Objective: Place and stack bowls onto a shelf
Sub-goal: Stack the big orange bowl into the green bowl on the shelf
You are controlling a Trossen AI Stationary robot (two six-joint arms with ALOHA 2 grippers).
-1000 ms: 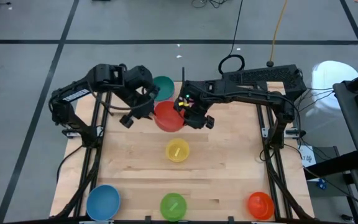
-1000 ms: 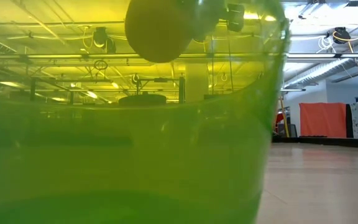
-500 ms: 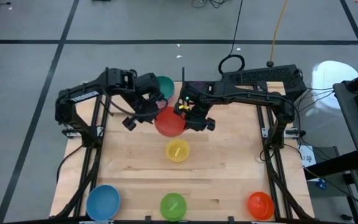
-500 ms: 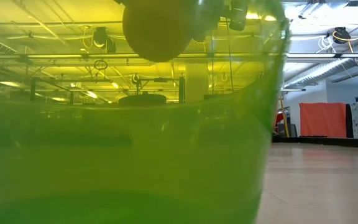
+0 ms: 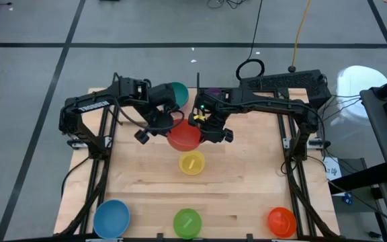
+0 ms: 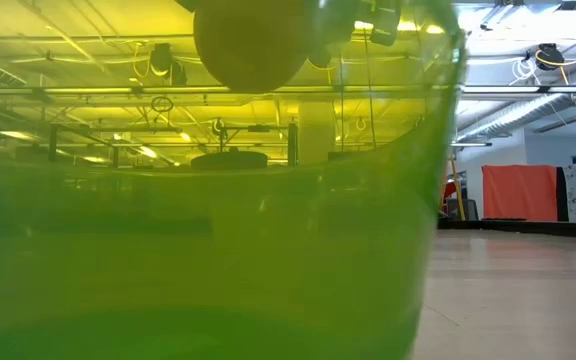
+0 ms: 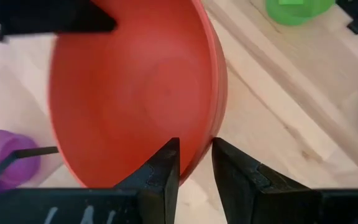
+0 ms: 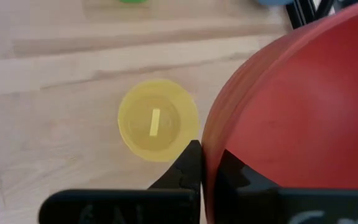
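Fingers (image 7: 166, 163) of both arms reach the red bowl's (image 5: 183, 134) rim from opposite sides above the table.

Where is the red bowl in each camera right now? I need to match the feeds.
High view: red bowl at center, between both arms.
Low view: not visible; the green bowl fills the picture.
Left wrist view: red bowl fills the middle.
Right wrist view: red bowl on the right.
Shared landmark: yellow bowl, beside it.

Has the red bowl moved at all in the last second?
Yes, slightly. The red bowl, held by the right gripper, has edged nearer the yellow bowl, which stayed put.
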